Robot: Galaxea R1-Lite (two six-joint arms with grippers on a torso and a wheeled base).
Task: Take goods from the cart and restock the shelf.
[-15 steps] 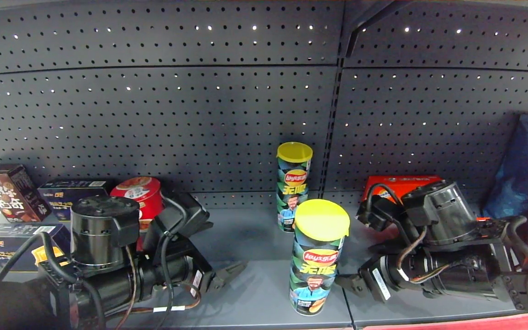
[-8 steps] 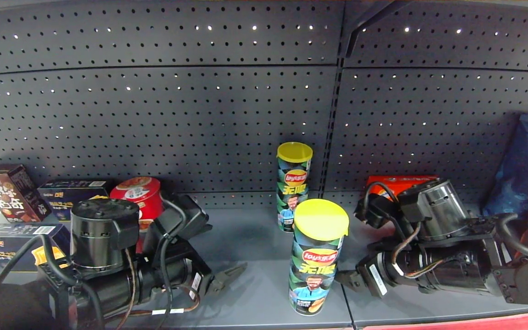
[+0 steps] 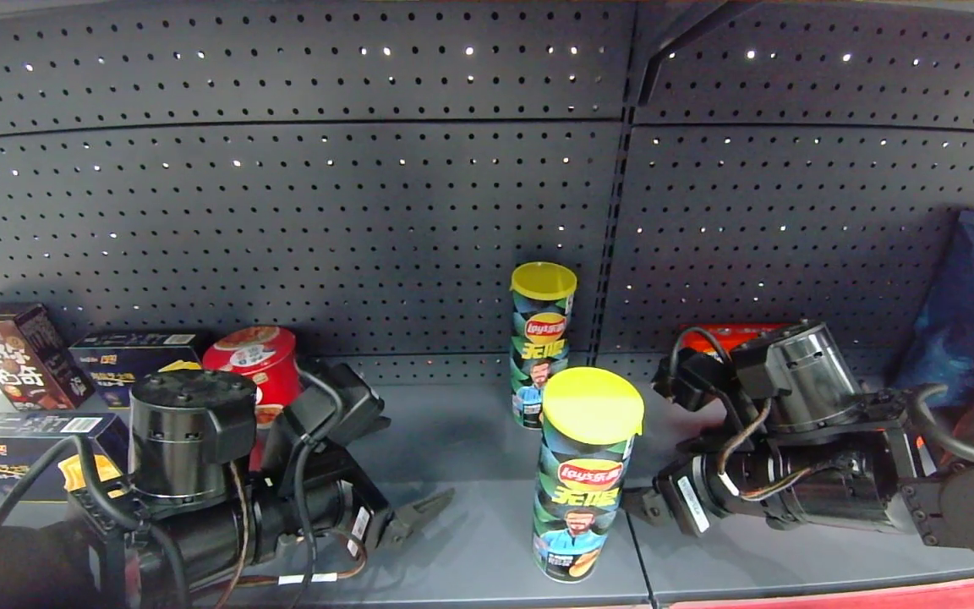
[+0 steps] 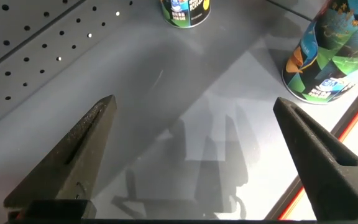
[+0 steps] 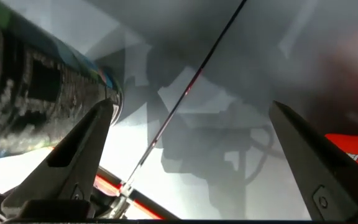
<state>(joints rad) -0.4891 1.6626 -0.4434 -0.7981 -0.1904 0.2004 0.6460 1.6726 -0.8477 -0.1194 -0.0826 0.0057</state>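
Two yellow-lidded chip cans stand upright on the grey shelf (image 3: pixel 470 440): one at the back (image 3: pixel 542 342) near the pegboard, one near the front edge (image 3: pixel 587 478). My right gripper (image 3: pixel 635 506) is open just to the right of the front can, low by its side. In the right wrist view this front can (image 5: pixel 36 99) lies beside one finger, and the right gripper (image 5: pixel 191 106) has nothing between its fingers. My left gripper (image 3: pixel 424 512) is open left of the front can, apart from it. The left wrist view shows this gripper (image 4: pixel 193 102) over bare shelf, with both cans (image 4: pixel 185 9) (image 4: pixel 328 56) beyond.
Snack boxes (image 3: pixel 18 355) and a red tin (image 3: pixel 254 364) stand at the shelf's left. An orange box (image 3: pixel 728 337) sits behind my right arm and a blue bag (image 3: pixel 973 304) at far right. A pegboard wall (image 3: pixel 326 211) backs the shelf; a red strip (image 3: pixel 834 596) runs along the front.
My right arm has shifted slightly toward the back of the shelf, staying open beside the front can. Both cans and my left arm stay put.
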